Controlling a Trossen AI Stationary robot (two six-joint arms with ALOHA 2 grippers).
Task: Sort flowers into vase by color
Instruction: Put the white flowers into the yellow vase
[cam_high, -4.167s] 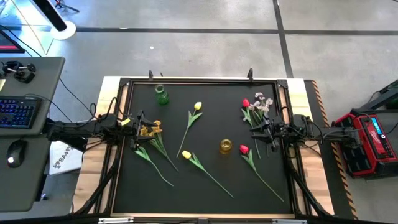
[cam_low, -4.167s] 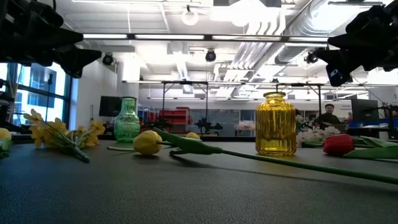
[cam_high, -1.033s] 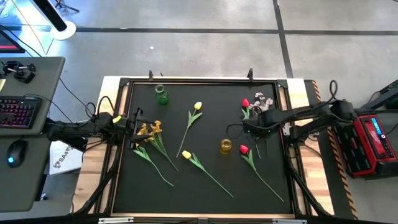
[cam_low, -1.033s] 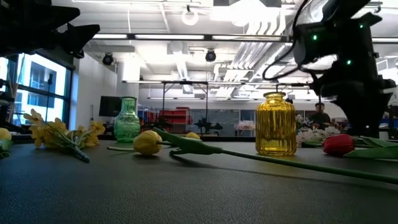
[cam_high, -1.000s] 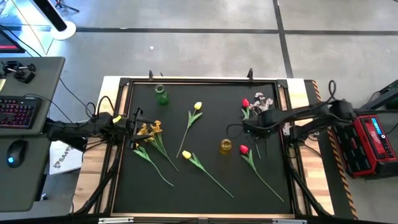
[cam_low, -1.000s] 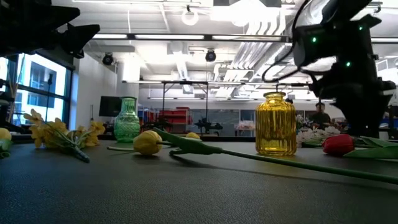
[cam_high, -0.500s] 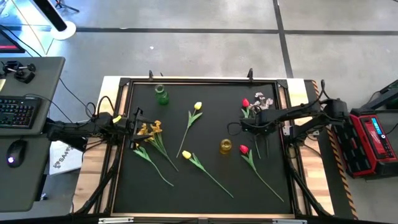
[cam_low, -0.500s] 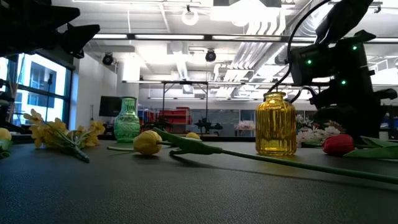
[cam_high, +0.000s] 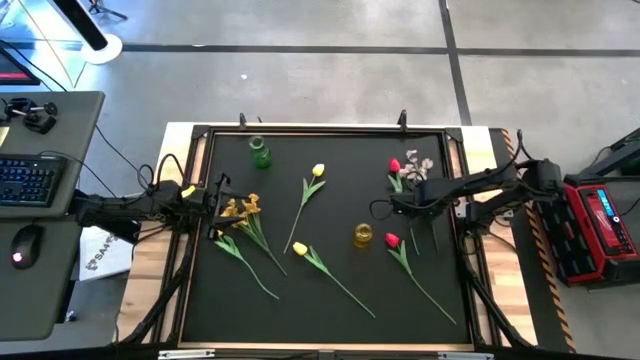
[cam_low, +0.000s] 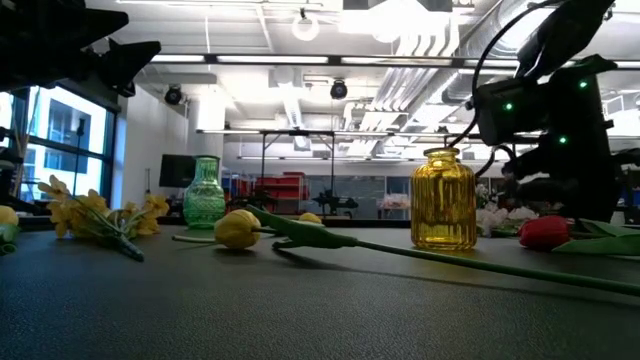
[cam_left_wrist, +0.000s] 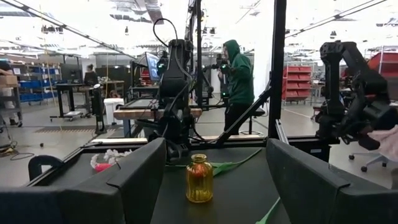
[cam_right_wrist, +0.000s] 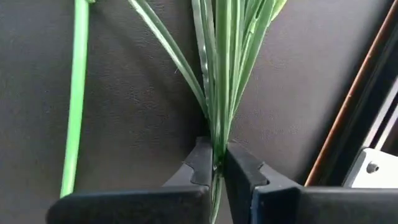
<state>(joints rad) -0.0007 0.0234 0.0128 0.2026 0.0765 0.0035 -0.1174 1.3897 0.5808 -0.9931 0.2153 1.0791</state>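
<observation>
My right gripper (cam_right_wrist: 217, 160) is shut on a bundle of thin green stems and leaves at the mat's right side (cam_high: 403, 207). The bundle runs toward a red bloom (cam_high: 394, 165) and a pale pink-white sprig (cam_high: 420, 160); which of them it belongs to, I cannot tell. A second red bloom (cam_high: 391, 240) lies by the yellow vase (cam_high: 363, 235). Two yellow tulips (cam_high: 318, 171) (cam_high: 299, 248) lie mid-mat. The orange-yellow sprig (cam_high: 240, 208) lies in front of my open left gripper (cam_left_wrist: 214, 149) at the left edge. The green vase (cam_high: 260, 153) stands far left. My right gripper pinches the gathered green stems and leaves (cam_right_wrist: 217, 140) between its two fingers. The fingers come steeply from above, pointing down, and close on the bundle from either side. The bundle lies flat on the black mat, fanning out beyond the fingers.
A single green stem (cam_right_wrist: 74, 93) lies on the mat beside the held bundle. The mat's raised frame rail (cam_right_wrist: 348, 106) runs close to the right gripper. A person in a green hood (cam_left_wrist: 239, 81) stands in the room beyond the table.
My right arm has sunk toward the mat at the right side, bringing its gripper down onto the stems. The flowers and vases lie as before.
</observation>
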